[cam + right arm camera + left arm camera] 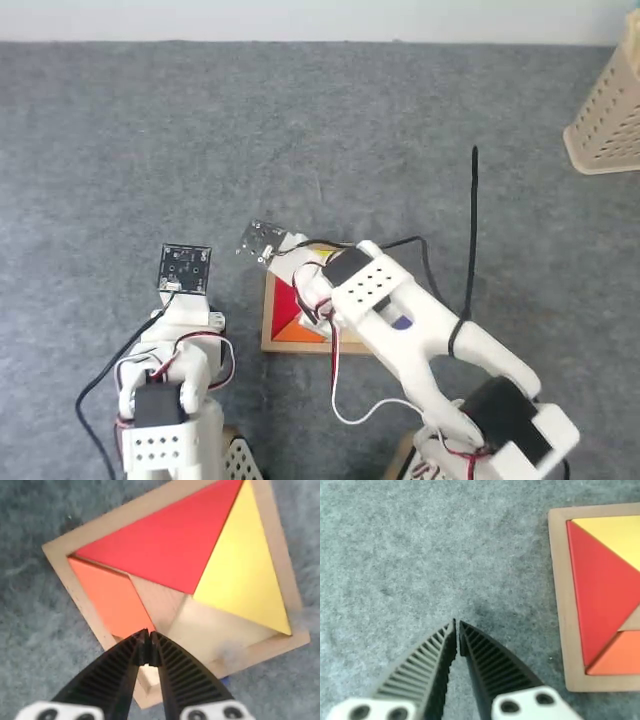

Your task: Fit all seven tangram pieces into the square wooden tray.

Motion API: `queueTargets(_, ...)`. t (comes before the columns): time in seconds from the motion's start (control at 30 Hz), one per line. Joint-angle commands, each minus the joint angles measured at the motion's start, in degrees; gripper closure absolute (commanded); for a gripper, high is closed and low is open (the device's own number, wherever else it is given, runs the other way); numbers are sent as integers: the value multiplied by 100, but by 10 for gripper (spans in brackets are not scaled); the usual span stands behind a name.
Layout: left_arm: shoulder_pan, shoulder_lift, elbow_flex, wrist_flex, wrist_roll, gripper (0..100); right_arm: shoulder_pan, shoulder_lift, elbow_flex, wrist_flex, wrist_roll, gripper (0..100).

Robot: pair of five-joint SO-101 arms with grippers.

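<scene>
My left gripper [456, 626] hangs over the grey carpet [395, 545] left of the tray [559, 580]. Its jaws are pressed together tip to tip, and open carpet lies all round them up to the tray's left rim. The tray lies flat on the carpet. Inside its raised rim the red triangle [600, 590] runs along the left side. The orange piece [620, 656] sits in the tray's corner, touching the red one, and the yellow triangle [615, 530] meets the red one's other short edge.

Between orange and yellow a patch of bare wood [200, 625] reaches out to the rim. My right gripper [149, 636] hovers over the tray where the orange piece borders that patch, jaws squeezed shut against each other.

From above, my right arm [400, 320] covers most of the tray and leaves its left strip showing. A blue sliver [224, 681] peeks out just beyond the rim, too cut off for me to name.

Right of the tray a black cable [473, 230] crosses the carpet. Well beyond it a pale slotted basket [605, 110] is clipped by the view's edge.
</scene>
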Motion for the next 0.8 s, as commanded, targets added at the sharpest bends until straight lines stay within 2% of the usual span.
queueTargets(0.0, 0, -114, -40, 44, -26, 988, -40, 207, -53, -242, -44, 991)
queueTargets(0.3, 0, -114, -40, 44, -26, 988, -391, 901, -369, -303, -44, 991)
queueTargets(0.77, 0, -114, -40, 44, -26, 988, -453, 760, -782, -66, -70, 991)
